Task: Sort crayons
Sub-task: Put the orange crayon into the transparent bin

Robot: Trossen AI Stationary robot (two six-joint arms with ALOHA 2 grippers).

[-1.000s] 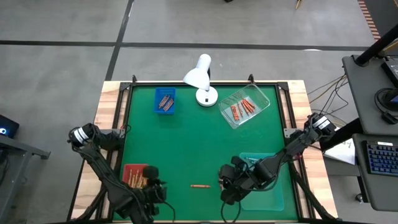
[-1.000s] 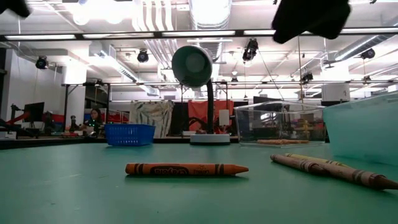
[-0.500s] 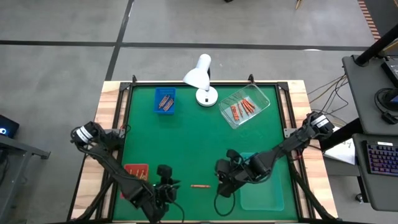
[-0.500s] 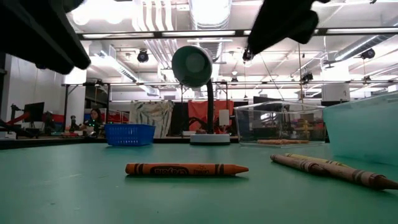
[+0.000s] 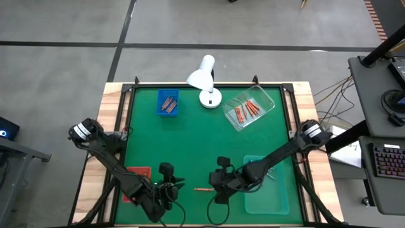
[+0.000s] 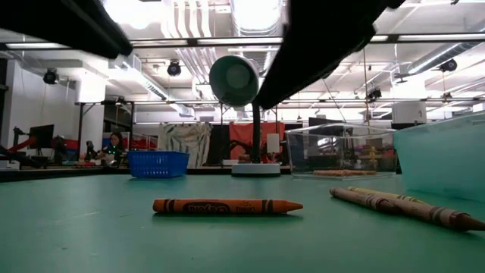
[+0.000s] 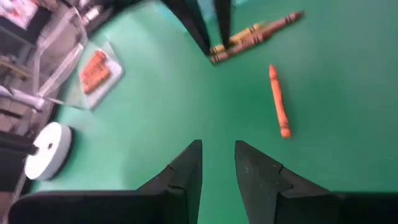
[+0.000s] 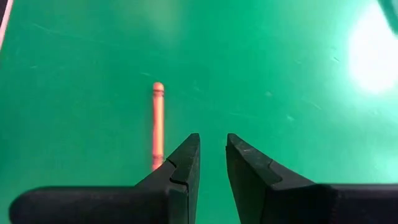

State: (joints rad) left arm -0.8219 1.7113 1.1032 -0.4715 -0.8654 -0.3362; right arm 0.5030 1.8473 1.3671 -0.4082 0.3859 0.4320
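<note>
1. An orange crayon (image 5: 203, 189) lies alone on the green table (image 5: 190, 139) near its near edge, midway between the two grippers. The step in hand looks like picking up this crayon.
2. The right gripper (image 5: 218, 182) hovers just right of the crayon. In the right wrist view its fingers (image 8: 181, 163) stand a narrow gap apart and hold nothing, with the crayon just beside one fingertip, not between them.
3. The left gripper (image 5: 168, 187) hovers just left of the crayon, its fingers (image 7: 188, 168) likewise a little apart and empty.
4. To do it well, I judge only one arm should go in. The chosen gripper should shift sideways until the crayon sits between the fingertips, turn so the fingers cross the stick, then lower and close at mid-length.
5. Two more crayons (image 6: 402, 205) lie on the table to the right in the low view, touching each other.
6. Blue basket (image 5: 168, 102), far left: several orange-brown crayons lie in it.
7. Clear box (image 5: 250, 107), far right, beside the white lamp (image 5: 204, 79): red-orange crayons lie in it.
8. Red tray (image 5: 139, 174), near left, is partly hidden by the left arm; I cannot tell its contents.
9. Teal bin (image 5: 269, 193), near right: a few sticks seem to lie in it, too small to tell.
</note>
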